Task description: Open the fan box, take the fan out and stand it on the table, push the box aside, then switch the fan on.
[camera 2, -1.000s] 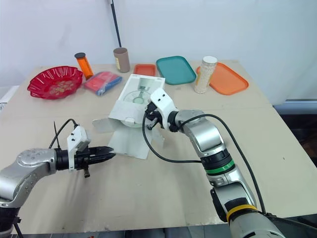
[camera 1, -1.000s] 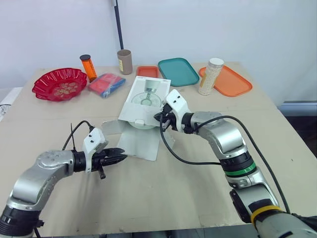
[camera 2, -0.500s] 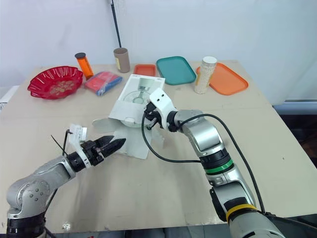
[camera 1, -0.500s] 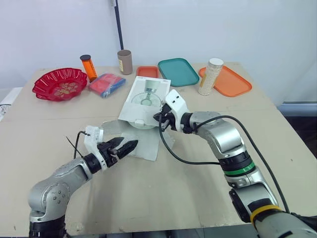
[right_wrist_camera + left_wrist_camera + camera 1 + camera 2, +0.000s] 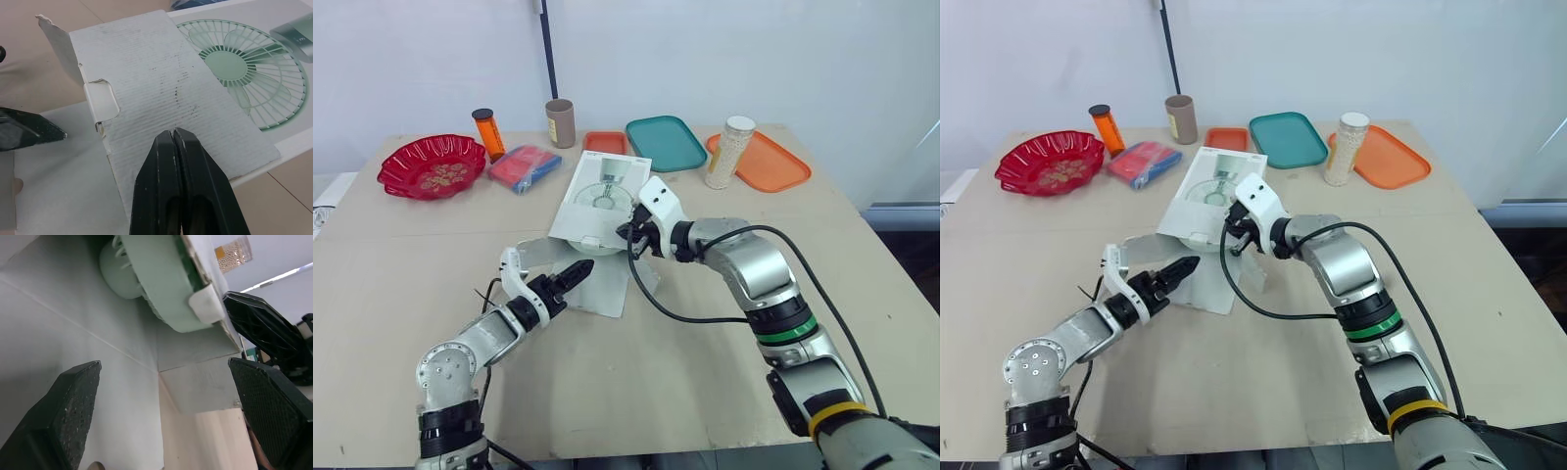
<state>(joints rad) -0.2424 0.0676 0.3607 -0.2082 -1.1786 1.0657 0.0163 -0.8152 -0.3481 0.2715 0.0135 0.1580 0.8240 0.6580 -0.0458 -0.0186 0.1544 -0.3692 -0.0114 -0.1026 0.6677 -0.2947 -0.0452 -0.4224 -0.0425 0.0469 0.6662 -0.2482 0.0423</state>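
At the middle of the table (image 5: pixel 724 382), the fan box (image 5: pixel 607 191) lies flat with its flaps spread and the green fan (image 5: pixel 151 284) inside its mouth. The right hand (image 5: pixel 634 235), fingers closed together, rests at the top flap (image 5: pixel 166 88), apparently steadying the box. The left hand (image 5: pixel 576 271), spread wide, points into the opening, likely to grip the fan.

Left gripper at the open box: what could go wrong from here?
1. The open left gripper hovers over the loose flap on the table; a finger may snag it and shove the box instead of reaching the fan.
2. The right gripper is shut, seemingly pressing the top flap rather than clamping it, so the box may slide when the fan is pulled.
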